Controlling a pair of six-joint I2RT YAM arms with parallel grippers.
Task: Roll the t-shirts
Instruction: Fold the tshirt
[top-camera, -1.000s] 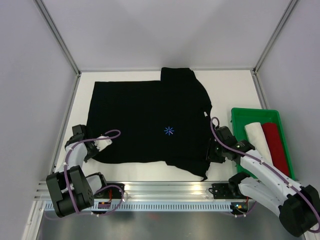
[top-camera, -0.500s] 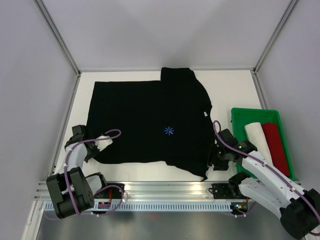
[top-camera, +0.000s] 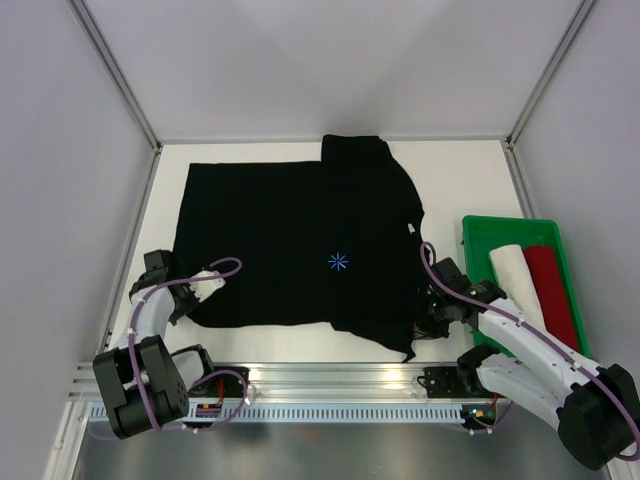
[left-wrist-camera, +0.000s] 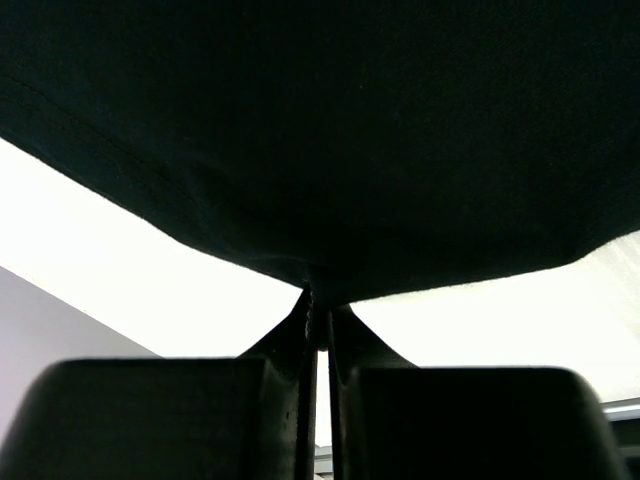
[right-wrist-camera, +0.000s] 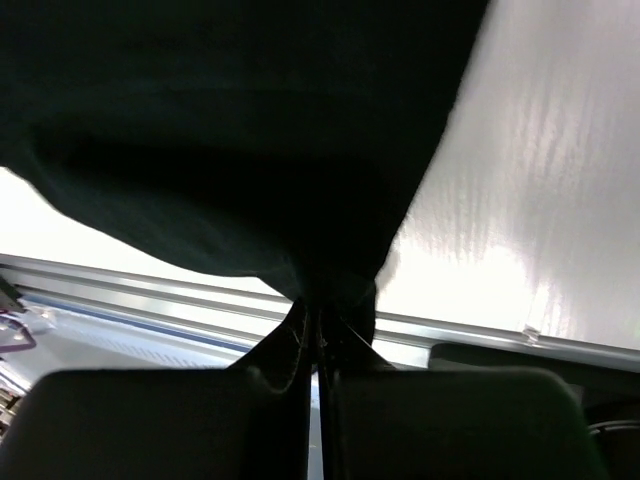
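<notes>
I am looking at a black t-shirt (top-camera: 300, 240) of soft, matt cloth, its stitched hem (left-wrist-camera: 120, 165) showing a fine woven texture, lying on a smooth white surface (top-camera: 460, 185) that is giving off a faint sheen. Beside it, a glossy green plastic tray (top-camera: 478, 232) is holding a white roll (top-camera: 512, 272) and a red roll (top-camera: 552, 290) of matt cloth. My arms are wearing smooth white plastic shells, and a ribbed metal rail (top-camera: 330, 392) is running along the near edge.

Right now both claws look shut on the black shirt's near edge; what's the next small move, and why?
Probably lift both claws slightly and carry the near edge away from the bases, starting the roll. The left claw and right claw each pinch the black shirt, which lies flat and unrolled on the table. The white roll and red roll already sit in the green bin.
</notes>
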